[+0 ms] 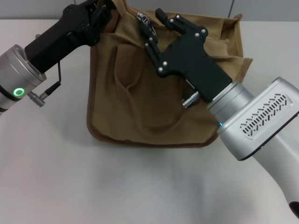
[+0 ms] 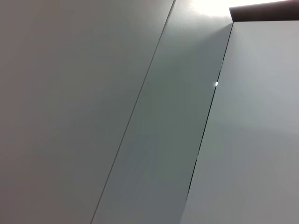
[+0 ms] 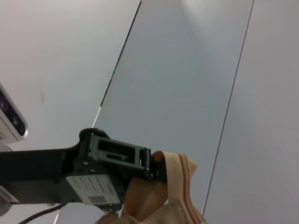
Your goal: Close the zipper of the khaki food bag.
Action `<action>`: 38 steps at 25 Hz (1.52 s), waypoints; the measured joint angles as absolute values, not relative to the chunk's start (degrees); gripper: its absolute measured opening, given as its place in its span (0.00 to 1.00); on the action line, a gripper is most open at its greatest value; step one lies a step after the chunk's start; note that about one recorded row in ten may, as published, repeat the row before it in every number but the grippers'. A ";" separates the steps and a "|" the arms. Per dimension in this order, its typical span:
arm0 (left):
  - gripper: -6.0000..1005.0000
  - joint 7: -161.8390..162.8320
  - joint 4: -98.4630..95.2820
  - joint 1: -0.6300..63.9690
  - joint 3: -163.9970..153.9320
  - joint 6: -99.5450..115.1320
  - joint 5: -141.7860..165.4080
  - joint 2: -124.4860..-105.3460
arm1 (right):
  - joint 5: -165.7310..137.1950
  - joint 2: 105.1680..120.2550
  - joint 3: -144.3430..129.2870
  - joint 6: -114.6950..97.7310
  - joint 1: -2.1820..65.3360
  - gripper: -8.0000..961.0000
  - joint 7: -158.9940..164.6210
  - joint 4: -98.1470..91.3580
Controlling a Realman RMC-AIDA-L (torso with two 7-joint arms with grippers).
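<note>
The bag [image 1: 154, 102] sits on the bench [image 1: 70, 177] toward the far side, in front of the robot, its tan body slumped and creased, brown piping along the lower edge.

The left gripper [image 1: 100, 16] reaches in from the left to the bag's far left top corner. In the right wrist view the same gripper [image 3: 152, 163] shows its jaws clamped on a fold of the bag's top edge [image 3: 175, 179], with a line of zipper tape [image 3: 187, 186] running through that fold. The left wrist view shows only plain wall panels.

The right gripper [image 1: 152, 25] comes in from the right and lies over the bag's top, its black fingers [image 1: 149, 44] pointing toward the far left. A small silver pull tab [image 1: 141, 18] shows right at its fingertips; the jaws are part open there, and do not yet pinch the tab.
</note>
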State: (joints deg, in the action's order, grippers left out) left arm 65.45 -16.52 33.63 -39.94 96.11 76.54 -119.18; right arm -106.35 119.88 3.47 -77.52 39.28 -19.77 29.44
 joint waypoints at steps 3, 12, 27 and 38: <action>0.04 65.44 -16.52 33.70 -39.94 96.01 76.55 -119.18 | -106.35 119.88 3.82 -76.95 39.41 0.31 -19.77 29.45; 0.04 65.40 -16.52 33.74 -39.74 95.90 76.55 -119.18 | -106.37 119.88 4.38 -76.72 39.19 0.28 -19.78 29.17; 0.04 65.39 -16.44 33.86 -39.72 95.09 76.55 -119.18 | -106.37 119.88 4.70 -76.61 39.02 0.26 -20.14 28.44; 0.04 65.39 -16.43 33.96 -39.73 94.81 76.55 -119.18 | -106.34 119.88 4.91 -75.81 39.98 0.26 -20.22 27.27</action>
